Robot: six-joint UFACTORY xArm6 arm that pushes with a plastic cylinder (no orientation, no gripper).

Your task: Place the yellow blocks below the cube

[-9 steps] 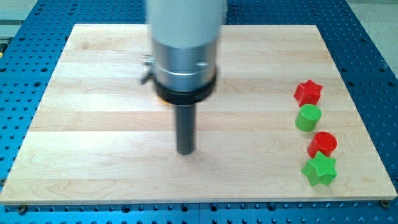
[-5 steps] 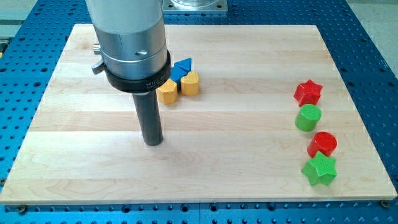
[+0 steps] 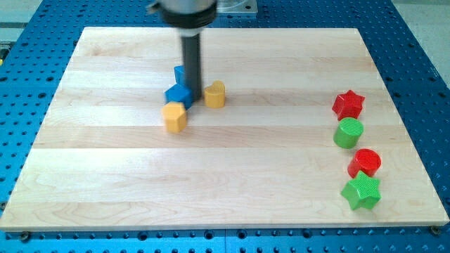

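My tip [image 3: 193, 105] stands between the blue cube [image 3: 177, 94] and a yellow block [image 3: 215, 94], close against the cube's right side. A second yellow block [image 3: 175, 117] lies just below the cube, at its lower left. Another blue block [image 3: 180, 73] shows behind the cube, mostly hidden by the rod, so its shape cannot be made out.
Near the board's right edge stand a red star [image 3: 348, 104], a green cylinder [image 3: 348, 133], a red round block [image 3: 365, 162] and a green star [image 3: 361, 191], in a column from top to bottom.
The rod has moved from the board's lower middle up to the blue and yellow cluster. The left yellow block now lies lower, under the cube.
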